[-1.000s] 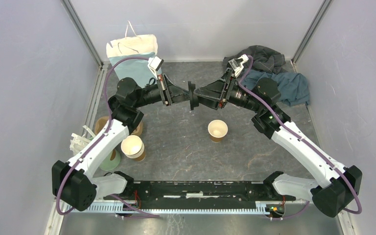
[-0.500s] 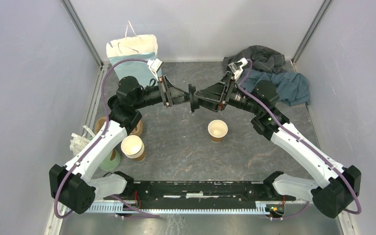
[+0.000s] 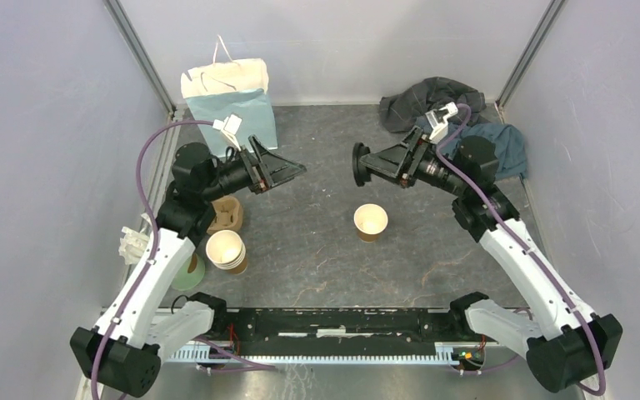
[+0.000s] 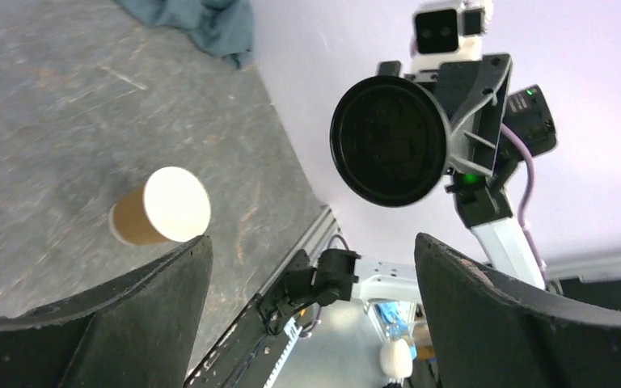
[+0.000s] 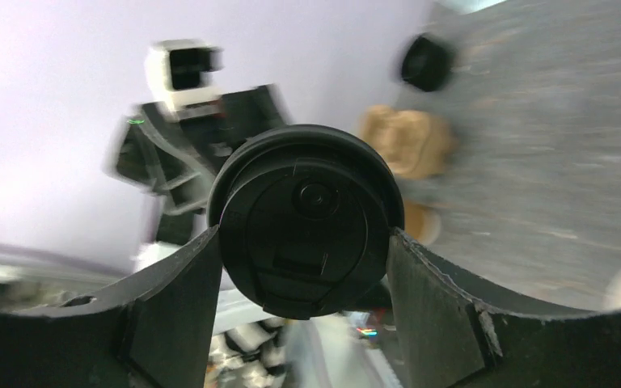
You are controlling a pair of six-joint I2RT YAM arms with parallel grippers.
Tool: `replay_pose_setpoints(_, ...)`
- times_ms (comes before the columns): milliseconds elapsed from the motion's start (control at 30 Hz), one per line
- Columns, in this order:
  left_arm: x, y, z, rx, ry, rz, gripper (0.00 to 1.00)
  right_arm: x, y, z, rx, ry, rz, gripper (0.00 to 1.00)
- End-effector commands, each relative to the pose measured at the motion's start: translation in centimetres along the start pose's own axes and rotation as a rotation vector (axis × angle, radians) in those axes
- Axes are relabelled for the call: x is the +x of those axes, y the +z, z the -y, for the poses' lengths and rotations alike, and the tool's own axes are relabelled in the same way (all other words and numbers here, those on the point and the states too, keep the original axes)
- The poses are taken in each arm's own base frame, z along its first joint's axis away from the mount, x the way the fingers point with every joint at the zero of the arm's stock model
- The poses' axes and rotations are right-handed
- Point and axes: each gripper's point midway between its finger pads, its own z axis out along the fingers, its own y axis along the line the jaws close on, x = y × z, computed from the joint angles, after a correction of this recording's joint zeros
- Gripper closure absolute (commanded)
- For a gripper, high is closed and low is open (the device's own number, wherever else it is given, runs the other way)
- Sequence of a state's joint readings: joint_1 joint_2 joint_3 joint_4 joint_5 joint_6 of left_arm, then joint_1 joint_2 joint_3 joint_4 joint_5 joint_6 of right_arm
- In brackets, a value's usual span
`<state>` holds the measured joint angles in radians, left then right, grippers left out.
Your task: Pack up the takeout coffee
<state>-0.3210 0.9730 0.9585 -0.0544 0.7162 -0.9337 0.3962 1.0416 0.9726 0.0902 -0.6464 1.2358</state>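
Note:
The takeout coffee stands in two parts. Its brown paper cup (image 3: 371,222) sits upright and lidless mid-table, also seen in the left wrist view as the cup (image 4: 166,206). The round black lid (image 3: 358,165) is held on edge above the table, with my right gripper (image 3: 367,167) shut on it. In the right wrist view the lid (image 5: 303,218) fills the gap between the fingers of the right gripper (image 5: 303,236). My left gripper (image 3: 298,171) hangs open and empty to the left, well apart from the lid (image 4: 388,141). Nothing lies between the fingers of the left gripper (image 4: 311,242).
A pale paper bag (image 3: 227,96) stands at the back left, and a heap of dark cloth (image 3: 458,117) lies at the back right. A stack of lidless cups (image 3: 227,250), a green cup (image 3: 187,273) and a brown cardboard carrier (image 3: 229,212) sit by the left arm.
My left gripper opened off the lid and drew back to the left. My right arm pulled away to the right with the lid in its grip.

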Motion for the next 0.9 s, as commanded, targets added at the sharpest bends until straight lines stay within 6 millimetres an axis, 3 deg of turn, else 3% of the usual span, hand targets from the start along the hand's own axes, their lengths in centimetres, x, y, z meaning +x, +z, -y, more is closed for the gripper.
replay_pose_setpoints(0, 0.6, -0.9, -3.9, -0.190, -0.021, -0.022, 0.00, 0.6, -3.2, 9.5, 0.365, -0.276, -0.066, 0.27)
replay_pose_setpoints(133, 0.2, 0.8, -6.0, -0.244, -0.061, -0.061, 0.00, -0.8, -6.8, 16.2, 0.686, -0.598, -0.179, 0.26)
replay_pose_setpoints(233, -0.4, 3.1, -7.4, -0.256, -0.058, -0.101, 0.00, -1.1, -8.5, 19.3, 0.822, -0.768, -0.298, 0.26)
replay_pose_setpoints(467, -0.9, 8.3, -11.9, -0.362, -0.034, -0.155, 0.01, 0.6, -6.8, 21.1, 0.972, -0.956, -0.456, 0.25)
replay_pose_setpoints(633, -0.5, 9.5, -16.1, -0.478, -0.113, -0.144, 0.03, 0.4, -5.2, 20.7, 0.969, -0.982, -0.475, 0.25)
replay_pose_setpoints(867, 0.4, 10.5, -18.3, -0.531, -0.143, -0.224, 0.02, 2.8, -2.6, 20.7, 0.848, -1.017, -0.588, 0.24)
